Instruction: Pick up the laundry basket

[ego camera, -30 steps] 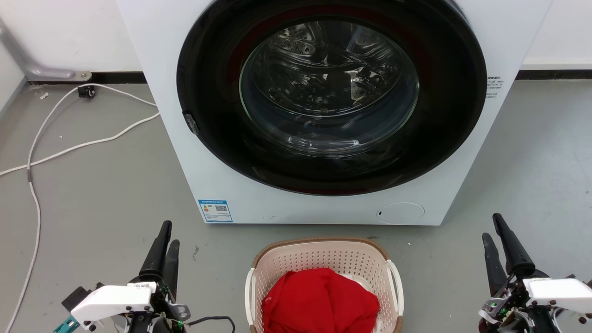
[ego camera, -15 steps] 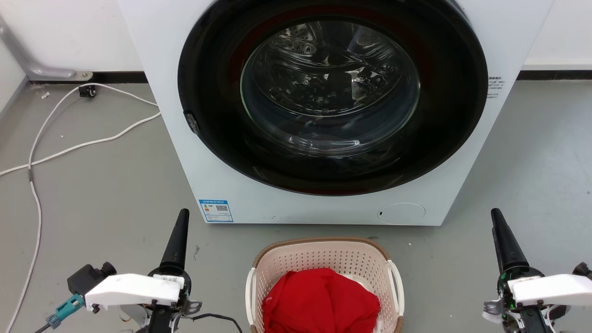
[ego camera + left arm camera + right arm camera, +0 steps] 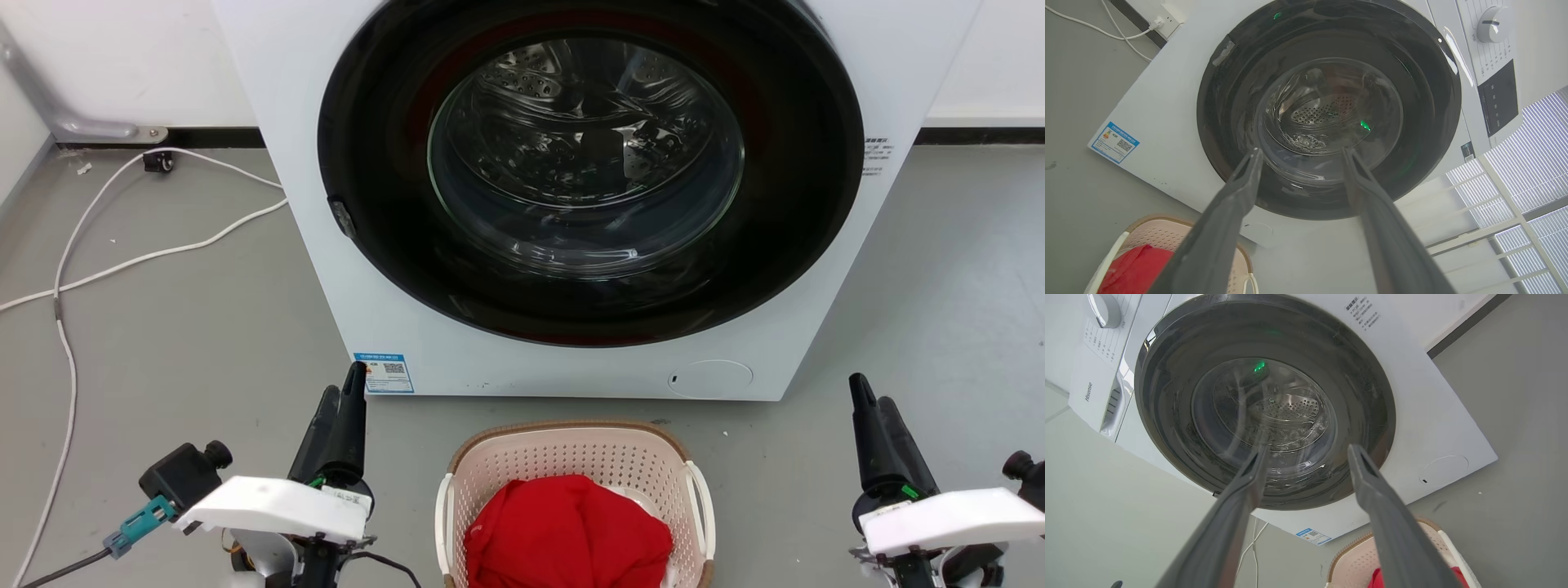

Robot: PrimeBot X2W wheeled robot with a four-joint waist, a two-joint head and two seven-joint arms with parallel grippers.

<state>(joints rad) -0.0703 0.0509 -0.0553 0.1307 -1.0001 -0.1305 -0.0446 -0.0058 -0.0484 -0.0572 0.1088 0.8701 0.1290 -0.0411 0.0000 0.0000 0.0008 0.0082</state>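
You see a smooth grey floor running back to a white wall with a dark skirting strip. A white washing machine stands on it in the middle, its round dark door facing you. Just in front of the machine, near but not touching it, the laundry basket sits flat on the floor, its brown rim uppermost and its white handles at either side. To your left, a white cable trails loosely across the floor from the machine's side to the picture's edge. A small black fitting lies at the foot of the wall, where another run of the cable begins.
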